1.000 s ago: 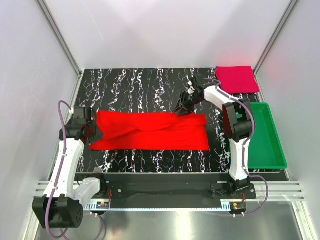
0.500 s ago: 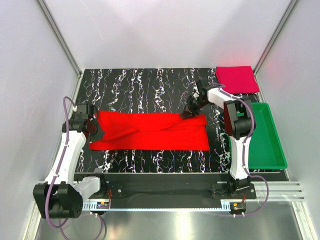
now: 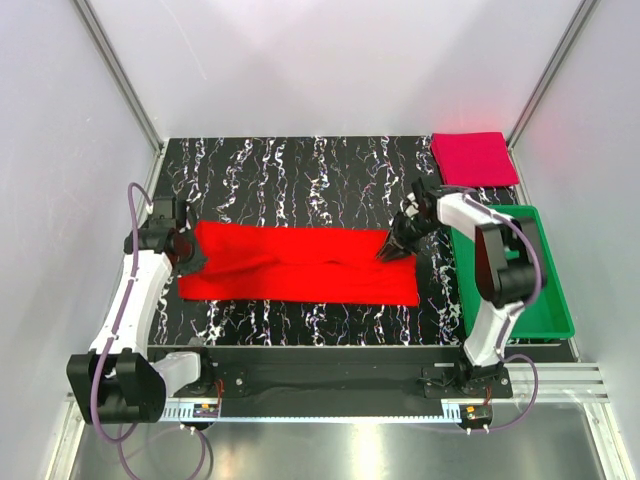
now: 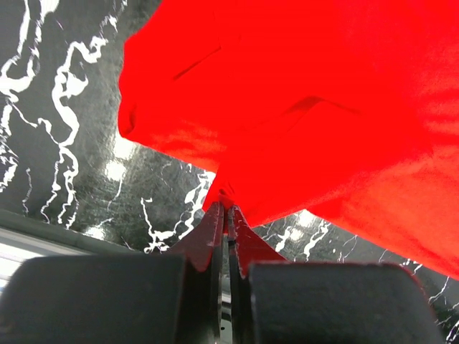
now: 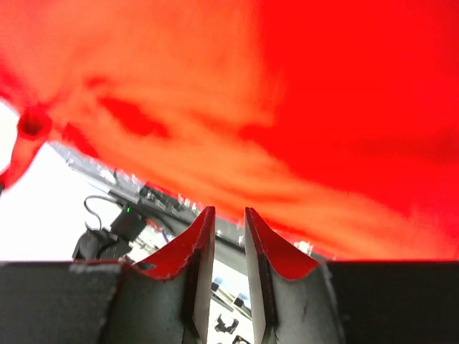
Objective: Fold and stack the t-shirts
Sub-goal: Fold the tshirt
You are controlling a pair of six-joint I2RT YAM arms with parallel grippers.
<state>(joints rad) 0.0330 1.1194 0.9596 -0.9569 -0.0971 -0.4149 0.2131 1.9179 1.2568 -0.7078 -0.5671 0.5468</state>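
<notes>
The bright red t-shirt (image 3: 300,262) lies as a long folded band across the middle of the table. My left gripper (image 3: 187,254) is at its left end, shut on a pinch of the red cloth (image 4: 301,107); in the left wrist view my left gripper (image 4: 226,206) holds that corner well above the table. My right gripper (image 3: 393,248) is over the shirt's right end. In the right wrist view my right gripper (image 5: 226,211) has its jaws a narrow gap apart with nothing between them, and red cloth (image 5: 287,93) fills the view beyond. The darker crimson t-shirt (image 3: 474,158) lies folded at the back right corner.
A green plastic tray (image 3: 545,290) stands along the right side of the table, beside my right arm. The black marbled table (image 3: 300,175) is walled by white panels at the back and both sides.
My right gripper has moved from the shirt's back edge rightward and nearer, onto its right end. My left gripper has stayed at the left end, shifting slightly back.
</notes>
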